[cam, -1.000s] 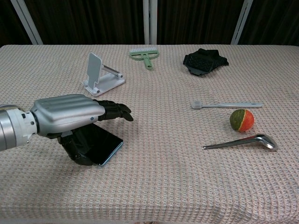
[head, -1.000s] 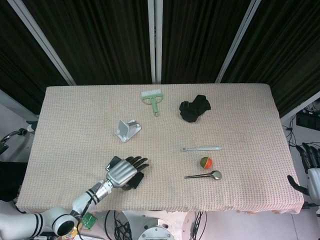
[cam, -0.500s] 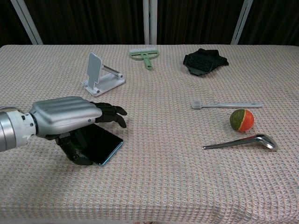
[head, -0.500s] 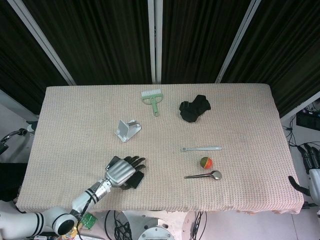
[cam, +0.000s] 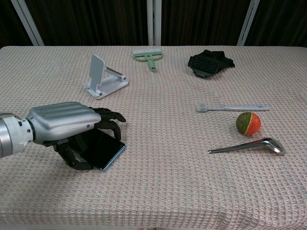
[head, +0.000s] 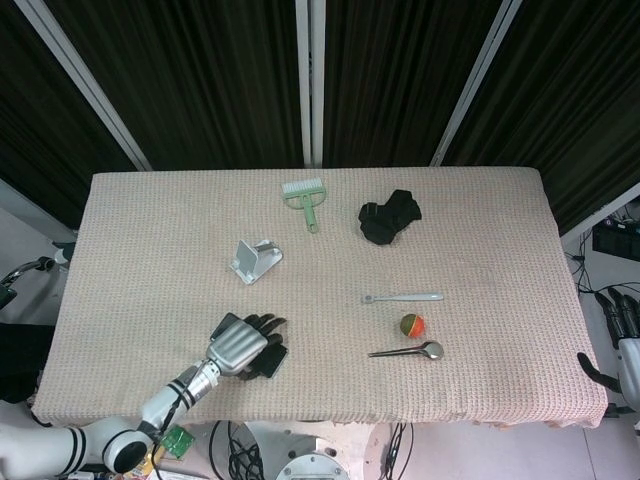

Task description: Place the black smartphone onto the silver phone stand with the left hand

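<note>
While the left hand covers the phone at the table's 7 o'clock corner, its fingers curl over the top and the thumb sits under the near edge, clasping it. At 12 o'clock from the phone, apart, is the stand. The right hand is open.

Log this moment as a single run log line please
phase: grasping | left robot hand: fingers curling over black smartphone on table | silver phone stand: empty
</note>
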